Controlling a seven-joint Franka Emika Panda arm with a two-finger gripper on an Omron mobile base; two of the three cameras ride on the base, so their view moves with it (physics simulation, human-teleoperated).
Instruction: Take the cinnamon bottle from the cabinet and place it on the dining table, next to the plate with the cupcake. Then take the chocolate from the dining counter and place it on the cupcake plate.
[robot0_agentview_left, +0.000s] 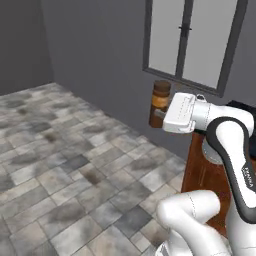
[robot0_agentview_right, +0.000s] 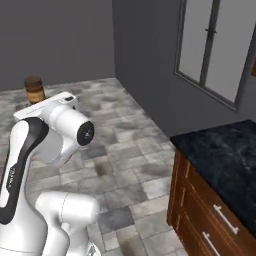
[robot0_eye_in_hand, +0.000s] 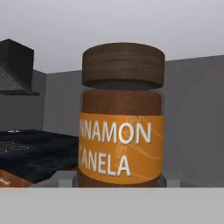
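Note:
The cinnamon bottle (robot0_eye_in_hand: 121, 118), brown with a dark cap and an orange band, stands upright and close in the hand view. My gripper (robot0_agentview_left: 158, 117) is shut on its lower part and holds it in the air, over the tiled floor beside the island. The bottle (robot0_agentview_left: 160, 100) pokes up past my white hand in the left base view, and its top (robot0_agentview_right: 34, 89) shows above the hand in the right base view. The island's black marbled top (robot0_agentview_right: 225, 152) lies to my right on its brown wooden base (robot0_agentview_left: 200, 175). Cabinet, cupcake, plate and chocolate are out of view.
A grey wall with a tall window (robot0_agentview_left: 195, 35) stands ahead. Grey stone floor tiles (robot0_agentview_left: 60, 160) spread out to the left. The island's side has drawers with metal handles (robot0_agentview_right: 223, 218). A dark hood shape (robot0_eye_in_hand: 15, 65) hangs at the hand view's left.

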